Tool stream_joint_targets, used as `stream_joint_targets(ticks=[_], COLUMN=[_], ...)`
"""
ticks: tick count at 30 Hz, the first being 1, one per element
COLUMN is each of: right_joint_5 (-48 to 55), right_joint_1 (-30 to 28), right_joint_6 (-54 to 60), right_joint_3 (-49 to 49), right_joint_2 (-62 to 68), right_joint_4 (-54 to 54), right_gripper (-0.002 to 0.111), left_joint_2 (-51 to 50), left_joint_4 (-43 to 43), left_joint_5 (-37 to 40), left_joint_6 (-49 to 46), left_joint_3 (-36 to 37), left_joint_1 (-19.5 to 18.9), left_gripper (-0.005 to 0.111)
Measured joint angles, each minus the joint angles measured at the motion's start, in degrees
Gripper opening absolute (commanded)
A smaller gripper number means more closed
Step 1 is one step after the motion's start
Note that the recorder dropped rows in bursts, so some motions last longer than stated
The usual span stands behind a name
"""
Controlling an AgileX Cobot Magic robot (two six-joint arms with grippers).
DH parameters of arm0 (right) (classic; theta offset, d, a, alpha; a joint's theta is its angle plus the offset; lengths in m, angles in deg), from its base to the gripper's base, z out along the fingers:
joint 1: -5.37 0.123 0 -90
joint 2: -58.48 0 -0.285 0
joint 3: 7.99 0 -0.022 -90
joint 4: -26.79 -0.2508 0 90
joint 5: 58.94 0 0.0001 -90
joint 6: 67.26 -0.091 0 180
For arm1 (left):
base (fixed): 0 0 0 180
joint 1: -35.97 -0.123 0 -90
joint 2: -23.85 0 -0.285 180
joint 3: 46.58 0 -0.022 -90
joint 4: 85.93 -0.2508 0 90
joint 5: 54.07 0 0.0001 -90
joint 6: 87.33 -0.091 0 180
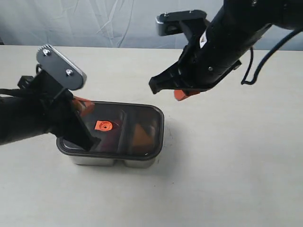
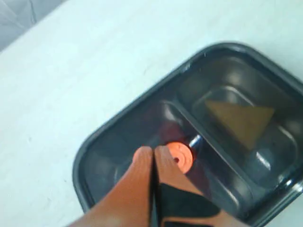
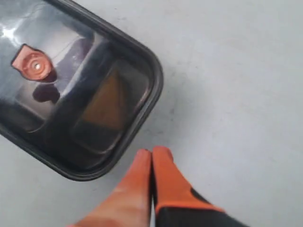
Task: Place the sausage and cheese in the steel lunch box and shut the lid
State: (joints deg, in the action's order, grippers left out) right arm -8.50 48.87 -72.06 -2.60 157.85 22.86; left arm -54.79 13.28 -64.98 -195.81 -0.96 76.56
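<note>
Left wrist view: L gripper (image 2: 152, 152) closed, empty, over lid (image 2: 227, 80); R gripper (image 3: 151, 153) same. Off-centre push cd tilt lid.

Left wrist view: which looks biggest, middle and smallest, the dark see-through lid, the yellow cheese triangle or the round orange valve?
1. dark see-through lid
2. yellow cheese triangle, seen through the lid
3. round orange valve

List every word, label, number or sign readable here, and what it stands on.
No text can be read.
White sticker on the right arm: too small to read.
Lid: no print visible.
Lunch box: no print visible.
</note>
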Motion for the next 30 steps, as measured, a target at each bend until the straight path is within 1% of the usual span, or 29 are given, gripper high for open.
stream_joint_targets(ticks=[1,3,5,7,9,13,20,22,24,26,27,30], right_joint_5=[0.36,2.51,4.3,5.36,5.77,3.97,-2.19,-3.84,-6.0,-7.95,-8.79,-10.23], right_joint_1=[0.0,0.08,0.08,0.08,0.08,0.08,0.08,0.08,0.08,0.08,0.08,0.08], right_joint_6=[-1.12,-6.47,-9.18,-9.92,-10.16,-10.39,-10.39,-10.39,-10.39,-10.39,-10.39,-10.39], right_joint_3=[0.0,0.0,0.0,0.0,0.0,0.0,0.0,0.0,0.0,0.0,0.0,0.0], right_joint_2=[-0.87,-4.15,-5.9,-6.34,-6.34,-6.34,-6.34,-6.34,-6.34,-6.34,-6.34,-6.34], right_joint_4=[1.95,10.33,15.57,15.89,13.89,11.2,11.08,11.08,10.86,10.86,10.86,10.76], right_gripper=[-0.001,-0.001,-0.001,-0.001,-0.001,-0.001,-0.001,-0.001,-0.001,-0.001,-0.001,-0.001], left_joint_2=[1.81,9.28,16.1,21.22,25.06,29.86,30.64,31.01,32.12,34.19,35.84,39.4], left_joint_4=[0.0,0.0,0.0,0.0,0.0,0.0,0.0,0.11,0.11,0.11,0.33,0.38], left_joint_5=[0.0,-0.34,-0.45,-0.45,-0.45,-0.45,-1.09,-1.38,-1.39,0.85,3.19,8.92], left_joint_6=[0.11,0.11,0.11,0.11,0.11,0.11,0.0,1.33,5.53,10.07,12.07,13.4], left_joint_3=[0.0,0.0,0.0,0.0,0.0,0.0,0.0,0.12,0.47,1.74,3.38,8.06], left_joint_1=[0.0,0.0,0.0,0.0,0.0,0.0,0.0,0.0,-0.38,-3.47,-6.25,-12.29], left_gripper=[0.0,0.0,0.0,0.0,0.0,0.0,0.0,0.0,0.0,0.0,0.0,0.0])
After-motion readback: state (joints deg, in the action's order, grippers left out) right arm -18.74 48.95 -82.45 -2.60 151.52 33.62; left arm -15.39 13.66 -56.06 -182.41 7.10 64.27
